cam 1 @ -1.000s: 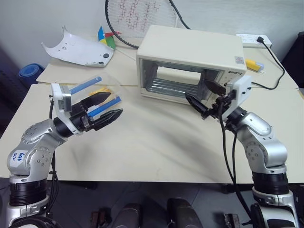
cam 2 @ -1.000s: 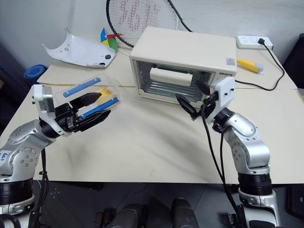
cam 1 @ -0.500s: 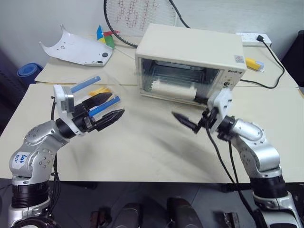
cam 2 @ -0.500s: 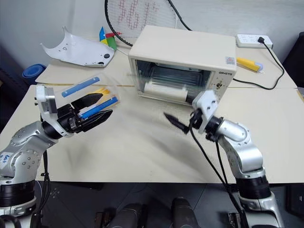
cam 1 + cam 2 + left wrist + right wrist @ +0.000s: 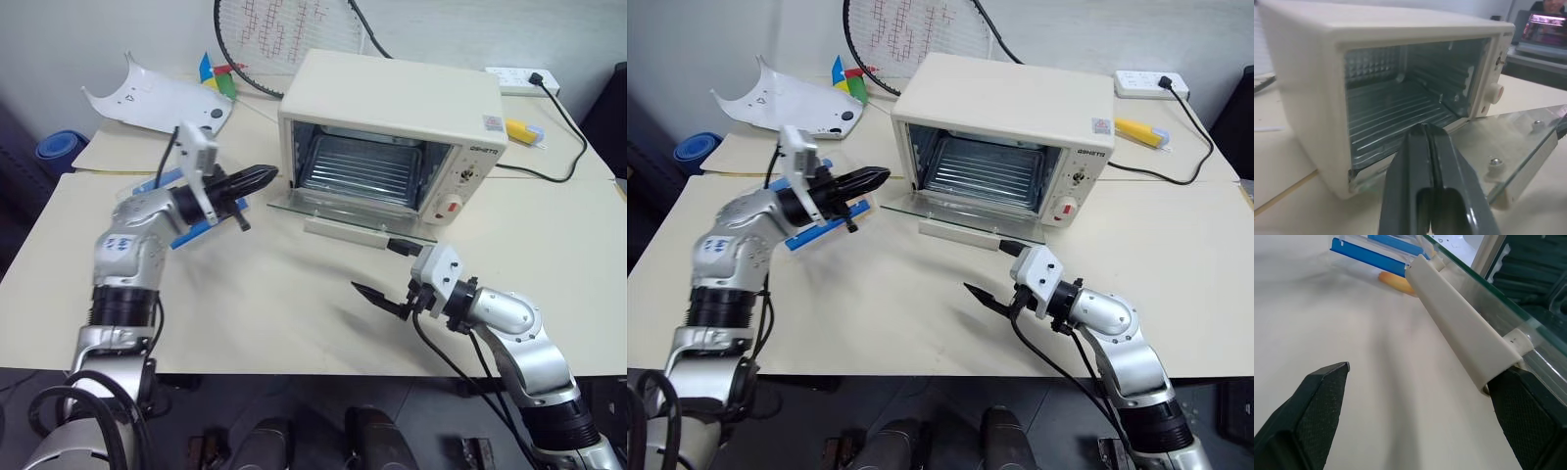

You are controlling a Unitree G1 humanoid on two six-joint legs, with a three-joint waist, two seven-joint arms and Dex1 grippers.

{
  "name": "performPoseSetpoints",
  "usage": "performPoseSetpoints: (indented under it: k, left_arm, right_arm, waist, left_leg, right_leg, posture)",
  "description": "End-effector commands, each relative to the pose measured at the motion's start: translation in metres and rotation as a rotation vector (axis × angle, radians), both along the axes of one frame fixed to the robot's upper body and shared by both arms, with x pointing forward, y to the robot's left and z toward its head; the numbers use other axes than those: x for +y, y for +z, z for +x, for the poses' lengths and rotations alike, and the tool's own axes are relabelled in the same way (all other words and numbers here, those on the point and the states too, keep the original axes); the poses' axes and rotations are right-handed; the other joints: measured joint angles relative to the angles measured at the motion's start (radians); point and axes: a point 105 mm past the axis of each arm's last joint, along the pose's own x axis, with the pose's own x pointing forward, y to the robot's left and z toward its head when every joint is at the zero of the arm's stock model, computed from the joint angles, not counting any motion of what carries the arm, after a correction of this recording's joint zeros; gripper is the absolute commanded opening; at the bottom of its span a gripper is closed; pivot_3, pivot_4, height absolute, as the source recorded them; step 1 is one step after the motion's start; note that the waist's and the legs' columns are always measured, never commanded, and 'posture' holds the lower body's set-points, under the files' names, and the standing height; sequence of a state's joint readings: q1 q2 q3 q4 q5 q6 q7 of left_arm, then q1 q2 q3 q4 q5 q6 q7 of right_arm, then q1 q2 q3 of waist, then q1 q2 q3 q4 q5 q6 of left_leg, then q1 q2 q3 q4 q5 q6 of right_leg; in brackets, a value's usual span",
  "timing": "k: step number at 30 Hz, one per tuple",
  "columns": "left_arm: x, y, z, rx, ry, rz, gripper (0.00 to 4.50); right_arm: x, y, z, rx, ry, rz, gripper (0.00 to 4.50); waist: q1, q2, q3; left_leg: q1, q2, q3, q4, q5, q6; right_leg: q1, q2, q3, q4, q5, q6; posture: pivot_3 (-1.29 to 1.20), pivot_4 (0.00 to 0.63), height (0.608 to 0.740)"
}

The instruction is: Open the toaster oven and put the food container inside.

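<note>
The scene is evenly and brightly lit from above, and only soft, pale shadows are cast on the table (image 5: 294, 294). Faint reflections are seen on the glass door (image 5: 1508, 142) of the toaster oven (image 5: 392, 108). The right gripper (image 5: 1420, 416) is rendered sharp in its wrist view, while the food container (image 5: 1376, 254) behind is blurred.

Looks like I'm in a lab or office: plain tables (image 5: 294, 294), badminton racket (image 5: 284, 39) against wall, power strip (image 5: 519, 80), monitor (image 5: 1542, 29).
</note>
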State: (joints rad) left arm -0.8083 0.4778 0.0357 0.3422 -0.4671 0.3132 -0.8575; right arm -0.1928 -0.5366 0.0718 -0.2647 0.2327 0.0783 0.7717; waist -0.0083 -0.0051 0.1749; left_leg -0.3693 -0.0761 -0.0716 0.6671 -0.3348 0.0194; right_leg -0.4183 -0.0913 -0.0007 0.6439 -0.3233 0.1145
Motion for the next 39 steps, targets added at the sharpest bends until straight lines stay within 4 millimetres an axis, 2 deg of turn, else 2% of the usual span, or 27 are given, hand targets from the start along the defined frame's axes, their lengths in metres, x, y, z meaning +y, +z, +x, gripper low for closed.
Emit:
performPoseSetpoints:
  k: [1,5,9,14,17,19,23,26,29,31,33,34,35,38,39]
  left_arm:
    - [-0.012,-0.003,-0.001,-0.056,-0.060,0.071,0.03]
    - [-0.016,-0.030,-0.004,-0.083,-0.089,0.222,0.03]
    - [-0.018,-0.041,-0.010,-0.088,-0.104,0.214,0.03]
    - [-0.017,-0.069,-0.017,-0.081,-0.059,0.278,0.03]
    - [-0.012,-0.080,-0.019,-0.066,-0.006,0.267,0.03]
    - [-0.010,-0.089,-0.021,-0.059,0.026,0.271,0.03]
    - [-0.007,-0.098,-0.028,-0.060,0.063,0.251,0.03]
    - [0.001,-0.088,-0.041,-0.044,0.080,0.127,0.63]
    - [0.019,-0.076,-0.063,-0.058,0.128,0.030,1.53]
    - [0.046,-0.074,-0.083,-0.063,0.210,-0.015,2.15]
    - [0.083,-0.073,-0.099,-0.033,0.376,-0.097,2.80]
    - [0.111,-0.074,-0.107,-0.011,0.516,-0.150,3.14]
    - [0.130,-0.075,-0.114,0.002,0.610,-0.183,3.49]
    - [0.164,-0.079,-0.133,0.038,0.782,-0.226,4.32]
    - [0.173,-0.082,-0.140,0.056,0.834,-0.232,4.47]
  right_arm:
    - [0.002,0.008,-0.006,-0.071,0.004,0.008,4.50]
    - [-0.014,-0.002,-0.018,-0.050,-0.063,0.014,4.50]
    - [-0.037,-0.012,-0.043,0.039,-0.137,0.071,4.50]
    - [-0.071,-0.019,-0.072,0.067,-0.246,0.071,4.50]
    - [-0.084,-0.015,-0.077,0.045,-0.294,0.068,4.50]
    - [-0.091,-0.010,-0.076,0.030,-0.330,0.125,4.50]
    - [-0.092,0.001,-0.071,-0.068,-0.306,0.179,4.50]
    - [-0.086,0.004,-0.066,-0.053,-0.248,0.248,4.50]
    - [-0.077,0.012,-0.059,-0.054,-0.164,0.304,4.50]
    - [-0.069,0.014,-0.055,-0.057,-0.103,0.299,4.50]
    - [-0.060,0.014,-0.051,-0.059,-0.044,0.294,4.50]
    - [-0.056,0.016,-0.046,-0.070,-0.023,0.297,4.50]
    - [-0.054,0.017,-0.042,-0.077,-0.010,0.300,4.50]
    - [-0.049,0.022,-0.033,-0.108,0.028,0.298,4.50]
    - [-0.047,0.024,-0.031,-0.118,0.040,0.299,4.50]
  waist:
    - [0.001,0.000,0.000]
    - [0.008,0.000,0.000]
    - [0.014,0.000,0.000]
    - [0.024,0.000,0.000]
    - [0.022,0.000,0.000]
    - [0.025,0.000,0.000]
    - [0.026,0.000,0.000]
    - [0.027,0.000,0.000]
    - [0.020,0.000,0.000]
    - [0.007,0.000,0.000]
    - [0.004,0.000,0.000]
    - [0.004,0.000,0.000]
    - [0.004,0.000,0.000]
    - [0.014,0.000,0.000]
    - [0.022,0.000,0.000]
  left_leg:
    - [0.000,0.000,0.000,0.000,0.000,0.000]
    - [0.000,0.000,0.000,0.001,0.000,0.000]
    - [-0.001,-0.001,-0.001,0.003,0.000,0.000]
    - [0.000,-0.001,-0.001,0.005,0.000,0.000]
    - [0.001,-0.001,-0.001,0.005,0.000,0.000]
    - [0.001,-0.001,-0.001,0.006,0.000,0.000]
    - [0.002,0.000,-0.001,0.005,0.000,0.000]
    - [0.003,-0.001,-0.001,0.005,0.000,0.000]
    - [0.002,0.000,-0.001,0.005,0.000,0.000]
    - [0.003,0.001,-0.001,0.004,0.000,0.000]
    - [0.004,0.001,-0.001,0.002,0.000,0.000]
    - [0.005,0.002,-0.001,0.001,0.000,0.000]
    - [0.006,0.002,-0.001,0.001,0.000,0.000]
    - [0.008,0.001,-0.001,0.000,0.000,0.000]
    - [0.008,0.001,-0.002,0.001,0.000,0.000]
  right_leg:
    - [0.000,0.000,0.000,0.000,0.000,0.000]
    - [0.000,0.000,0.001,0.000,0.000,0.000]
    - [0.001,-0.001,0.003,0.000,0.000,0.000]
    - [0.003,-0.001,0.003,0.000,0.000,0.000]
    - [0.004,-0.001,0.004,0.000,0.000,0.000]
    - [0.004,-0.001,0.004,0.001,0.000,0.000]
    - [0.004,-0.001,0.004,0.000,0.000,0.000]
    - [0.005,-0.001,0.004,0.001,0.000,0.000]
    - [0.005,-0.001,0.004,0.000,0.000,0.000]
    - [0.004,-0.001,0.004,0.000,0.000,0.000]
    - [0.005,-0.001,0.004,-0.001,0.000,0.000]
    - [0.006,-0.001,0.004,-0.001,0.000,0.000]
    - [0.006,-0.001,0.004,-0.001,0.000,0.000]
    - [0.009,-0.001,0.004,-0.002,0.000,0.000]
    - [0.010,-0.001,0.004,-0.003,0.000,0.000]
  posture:
    - [0.00,0.150,0.740]
    - [0.00,0.150,0.740]
    - [0.00,0.150,0.740]
    - [0.00,0.150,0.740]
    - [0.00,0.150,0.740]
    - [0.00,0.150,0.740]
    - [0.00,0.150,0.740]
    - [0.00,0.150,0.740]
    - [0.00,0.150,0.740]
    - [0.00,0.150,0.740]
    - [0.00,0.150,0.740]
    - [0.00,0.150,0.740]
    - [0.00,0.150,0.740]
    - [0.00,0.150,0.740]
    - [0.00,0.150,0.740]
